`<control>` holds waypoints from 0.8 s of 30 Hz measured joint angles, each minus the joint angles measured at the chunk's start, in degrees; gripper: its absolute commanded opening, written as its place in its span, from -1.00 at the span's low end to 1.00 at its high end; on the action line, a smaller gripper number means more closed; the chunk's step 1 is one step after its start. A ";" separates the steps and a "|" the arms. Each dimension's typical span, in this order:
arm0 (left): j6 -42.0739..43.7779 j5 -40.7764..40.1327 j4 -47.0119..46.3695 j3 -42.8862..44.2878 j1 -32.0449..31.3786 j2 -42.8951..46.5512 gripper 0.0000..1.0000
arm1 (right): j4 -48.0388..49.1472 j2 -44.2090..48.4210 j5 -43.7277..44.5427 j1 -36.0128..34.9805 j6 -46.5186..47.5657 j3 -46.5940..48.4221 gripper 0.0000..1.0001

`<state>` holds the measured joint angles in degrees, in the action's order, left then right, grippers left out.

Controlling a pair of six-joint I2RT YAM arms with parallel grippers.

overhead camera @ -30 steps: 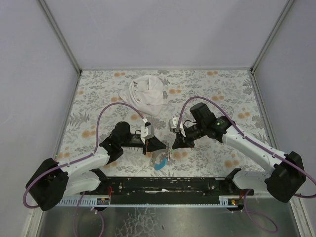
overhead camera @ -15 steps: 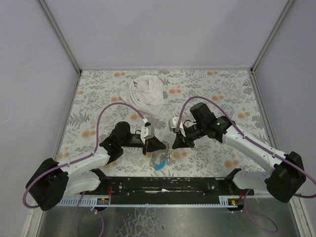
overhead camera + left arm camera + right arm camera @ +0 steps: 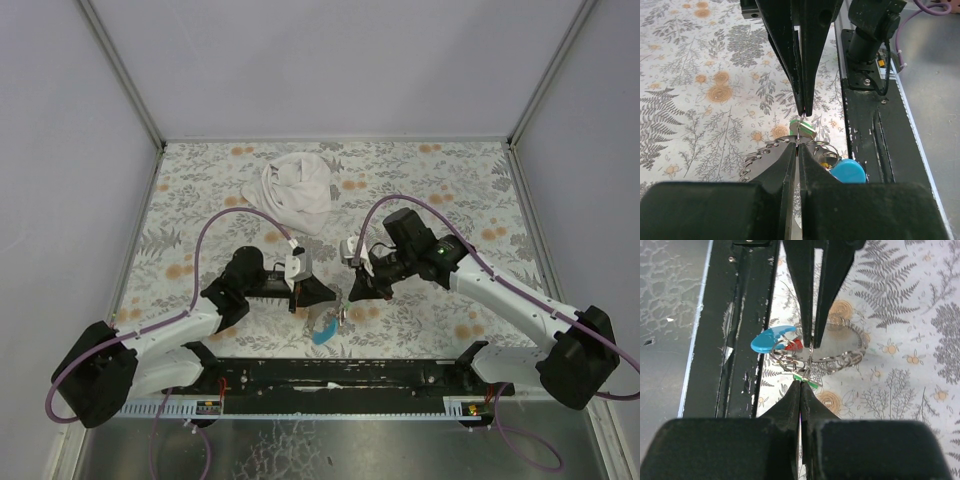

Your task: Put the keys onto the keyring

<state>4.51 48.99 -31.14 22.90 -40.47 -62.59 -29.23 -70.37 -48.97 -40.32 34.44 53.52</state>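
Note:
The keyring (image 3: 325,328) is held in the air near the table's front edge, with a light-blue piece (image 3: 847,172) and a grey eyelet strap loop (image 3: 846,351). My left gripper (image 3: 322,295) is shut on its thin metal ring (image 3: 800,136), seen in the left wrist view (image 3: 799,146). My right gripper (image 3: 350,292) faces it tip to tip and is shut on the green key (image 3: 809,380) at its fingertips (image 3: 800,383). The green key also shows in the left wrist view (image 3: 803,127). A red key (image 3: 795,344) and a yellow key (image 3: 829,162) sit by the blue piece.
A crumpled white cloth (image 3: 298,192) lies at the back of the floral table. The black mounting rail (image 3: 330,372) runs along the front edge, lower than the keyring. Grey walls enclose the table on three sides.
Almost nothing: the right wrist has shifted slightly, and both grippers stay tip to tip over the keyring.

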 measured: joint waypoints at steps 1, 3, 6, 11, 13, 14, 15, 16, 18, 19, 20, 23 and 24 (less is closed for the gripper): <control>0.02 -0.42 0.11 0.00 0.00 0.15 -1.00 | 0.00 0.00 0.68 -0.04 -0.74 0.00 -1.00; 0.00 -1.73 0.44 -0.02 0.00 0.52 -1.00 | 0.28 0.00 3.08 -0.13 -3.10 0.00 -1.00; -0.15 -4.28 0.44 -0.44 0.00 1.27 -1.00 | 0.48 -0.26 6.99 -0.20 -7.98 0.00 -1.00; -0.87 -9.27 0.13 -1.57 0.00 2.99 -1.00 | 1.81 -0.59 14.86 -0.20 -20.26 -0.46 -1.00; -1.22 -10.95 -0.11 -2.08 0.00 3.61 -1.00 | 1.84 -0.50 17.55 -0.22 -25.09 -1.31 -1.00; -1.38 -11.72 -0.15 -2.29 0.00 3.96 -1.00 | 1.68 -0.39 18.99 -0.22 -27.02 -1.73 -1.00; -1.53 -12.44 -0.15 -2.47 0.00 4.26 -1.00 | 1.46 -0.26 20.70 -0.22 -29.20 -2.25 -1.00; -1.75 -13.03 -0.17 -2.60 0.00 4.48 -1.00 | 1.09 -0.09 22.69 -0.22 -31.61 -2.82 -1.00; -2.12 -14.12 -0.39 -2.95 0.00 4.90 -1.00 | 0.22 0.07 26.27 -0.24 -36.20 -3.48 -1.00; -2.25 -14.60 -0.48 -3.08 0.00 5.03 -1.00 | -0.37 0.04 27.85 -0.26 -38.27 -3.56 -1.00; -2.34 -14.86 -0.52 -3.15 0.00 5.09 -1.00 | -0.85 0.00 29.16 -0.26 -39.89 -3.56 -1.00; -2.58 -15.65 -0.52 -3.17 0.00 5.09 -1.00 | -2.08 -1.44 33.57 -0.26 -44.65 -3.56 -1.00; -2.62 -15.80 -0.52 -3.17 0.00 5.09 -1.00 | -2.27 -2.45 34.84 -0.26 -45.59 -3.54 -1.00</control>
<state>1.89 33.19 -31.66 19.73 -40.47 -57.49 -31.51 -72.82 -14.13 -40.58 -11.16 49.98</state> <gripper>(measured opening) 0.009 0.011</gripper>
